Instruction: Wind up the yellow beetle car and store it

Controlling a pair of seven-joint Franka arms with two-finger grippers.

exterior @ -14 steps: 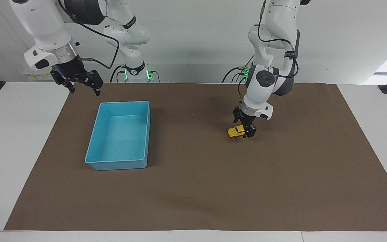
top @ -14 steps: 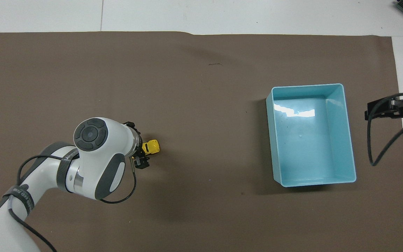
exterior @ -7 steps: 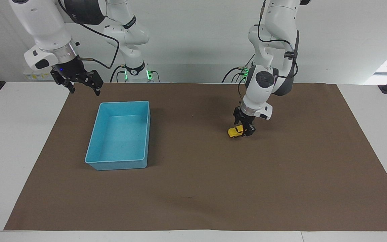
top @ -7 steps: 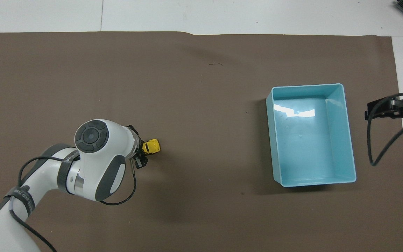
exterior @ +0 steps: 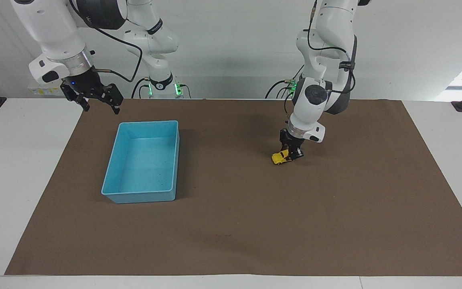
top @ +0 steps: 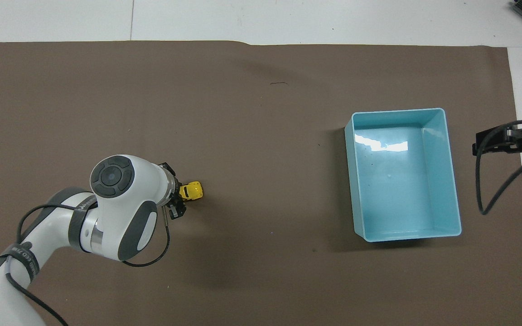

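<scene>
The left gripper (exterior: 291, 154) holds the car (exterior: 281, 157) low on the counter (exterior: 335, 208) toward the left arm's end, its long axis pointing at the bin (exterior: 173, 160). The right gripper (exterior: 98, 100) waits, fingers wide, above the counter's right-arm end near the bin.

We see light blue bin (exterior: 142, 162) (top: 403, 174), rectangular, open-topped, nothing inside, resting on brown mat (exterior: 239, 224) (top: 243, 113) toward right arm's end of tabletop (exterior: 18, 168) (top: 288, 20). We note mat covers most of white tabletop; bare white strips show along edges. Small dark mark (top: 279, 83) on mat.
</scene>
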